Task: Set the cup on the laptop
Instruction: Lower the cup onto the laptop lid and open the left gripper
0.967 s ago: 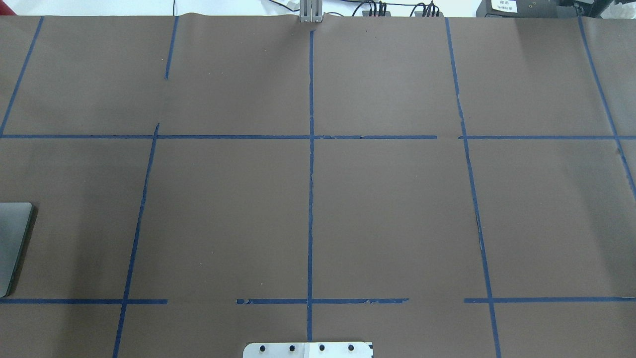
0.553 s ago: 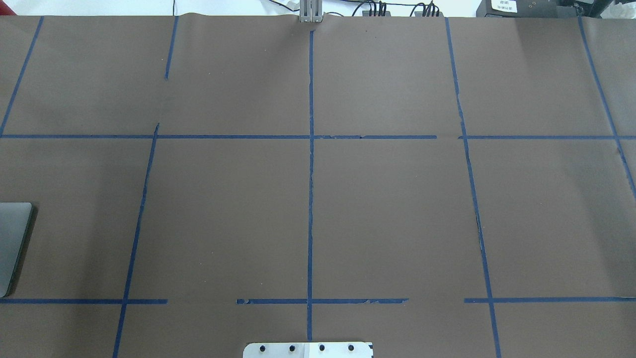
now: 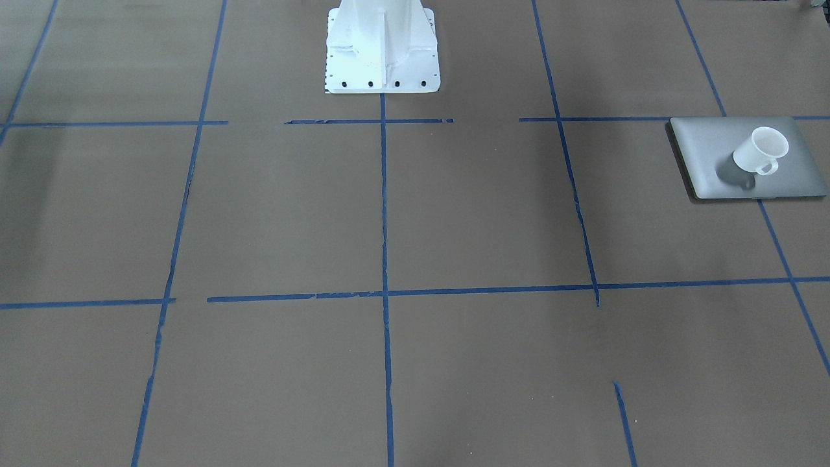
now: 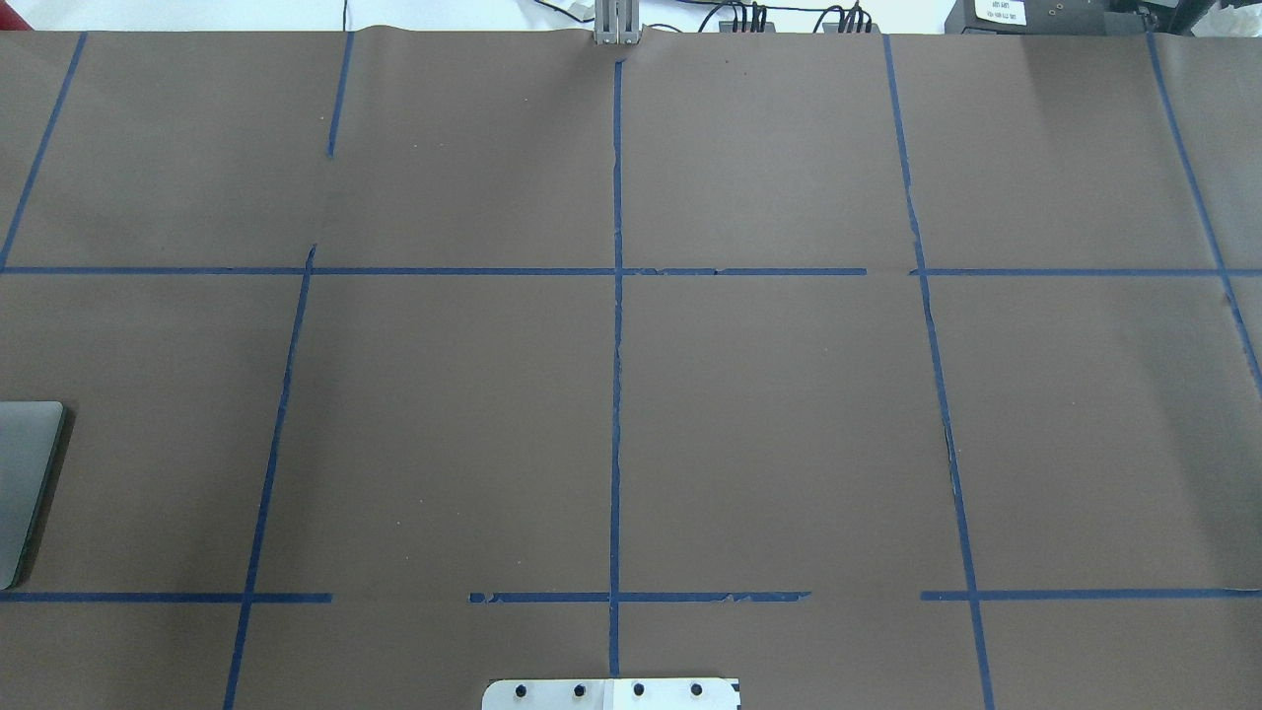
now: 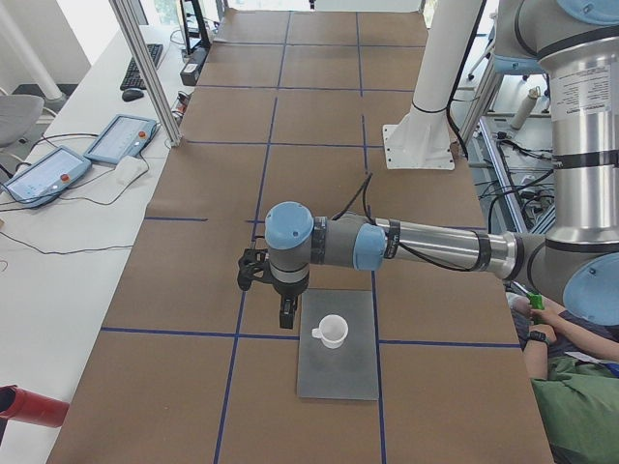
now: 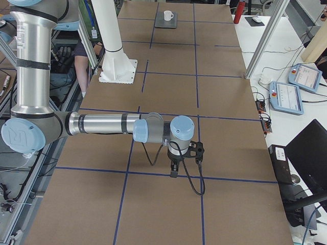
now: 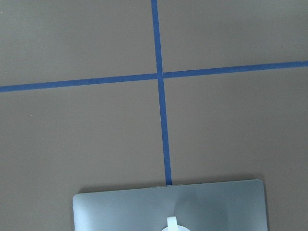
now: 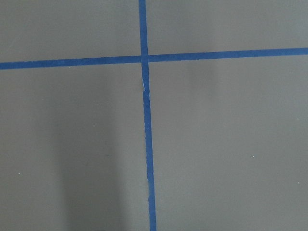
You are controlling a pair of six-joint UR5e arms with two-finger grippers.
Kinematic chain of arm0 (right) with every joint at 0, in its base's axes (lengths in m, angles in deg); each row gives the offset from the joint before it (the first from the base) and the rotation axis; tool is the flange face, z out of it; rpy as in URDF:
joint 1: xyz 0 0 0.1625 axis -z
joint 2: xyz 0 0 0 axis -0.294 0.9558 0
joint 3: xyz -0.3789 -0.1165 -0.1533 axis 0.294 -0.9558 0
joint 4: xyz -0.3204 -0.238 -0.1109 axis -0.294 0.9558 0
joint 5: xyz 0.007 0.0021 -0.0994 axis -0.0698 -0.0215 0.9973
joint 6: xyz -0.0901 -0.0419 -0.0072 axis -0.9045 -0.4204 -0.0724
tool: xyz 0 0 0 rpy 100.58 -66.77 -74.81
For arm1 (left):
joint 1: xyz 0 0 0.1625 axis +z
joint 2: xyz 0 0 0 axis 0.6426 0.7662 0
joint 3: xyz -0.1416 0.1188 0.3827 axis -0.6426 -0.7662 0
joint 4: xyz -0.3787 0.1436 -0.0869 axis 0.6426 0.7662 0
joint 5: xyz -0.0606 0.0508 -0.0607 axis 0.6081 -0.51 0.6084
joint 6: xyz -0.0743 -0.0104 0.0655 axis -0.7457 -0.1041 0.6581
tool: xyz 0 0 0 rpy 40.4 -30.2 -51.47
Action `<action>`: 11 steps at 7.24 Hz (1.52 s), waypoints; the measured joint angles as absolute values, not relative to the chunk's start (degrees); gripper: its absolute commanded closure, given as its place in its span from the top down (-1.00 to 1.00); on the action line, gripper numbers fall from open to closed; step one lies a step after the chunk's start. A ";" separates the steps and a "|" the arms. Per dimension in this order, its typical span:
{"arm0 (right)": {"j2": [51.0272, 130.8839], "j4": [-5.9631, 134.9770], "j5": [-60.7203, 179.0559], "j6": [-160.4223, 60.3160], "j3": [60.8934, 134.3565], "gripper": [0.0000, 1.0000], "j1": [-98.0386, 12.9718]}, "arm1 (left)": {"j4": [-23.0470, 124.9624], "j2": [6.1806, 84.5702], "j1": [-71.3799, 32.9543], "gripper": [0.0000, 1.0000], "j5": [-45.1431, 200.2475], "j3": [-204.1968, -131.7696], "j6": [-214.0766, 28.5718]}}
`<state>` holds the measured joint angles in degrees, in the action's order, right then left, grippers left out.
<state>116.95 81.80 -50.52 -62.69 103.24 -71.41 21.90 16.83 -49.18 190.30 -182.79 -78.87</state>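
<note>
The white cup [image 3: 758, 150] stands upright on the closed silver-grey laptop [image 3: 713, 162], handle toward the operators' side. In the exterior left view the cup [image 5: 333, 331] sits on the laptop [image 5: 338, 372], and my left gripper [image 5: 287, 315] hangs above the table just beyond the laptop's far edge, apart from the cup. I cannot tell whether it is open or shut. The left wrist view shows the laptop's edge [image 7: 144, 207] and the cup's handle [image 7: 172, 224]. My right gripper [image 6: 173, 171] hangs over the table far from both; its state cannot be told.
The brown paper-covered table [image 4: 769, 414] carries a grid of blue tape. The white robot base [image 3: 381, 45] stands at the table's robot side. Only the laptop's corner [image 4: 25, 473] shows in the overhead view. Tablets [image 5: 87, 155] lie on the side desk.
</note>
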 measured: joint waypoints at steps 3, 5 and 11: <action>116.95 81.80 -50.53 -62.69 103.24 1.00 -71.41 | 19.15 16.18 -49.88 1.00 190.44 -182.48 -78.96; 116.95 81.80 -50.52 -62.69 103.24 1.00 -71.41 | 19.49 14.78 -51.15 1.00 190.92 -181.41 -78.76; 116.95 81.80 -50.53 -62.69 103.24 1.00 -71.41 | 20.42 15.67 -51.43 1.00 194.35 -179.19 -78.72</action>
<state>116.95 81.80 -50.53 -62.69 103.24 -71.41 20.42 15.67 -51.43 194.35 -179.19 -78.72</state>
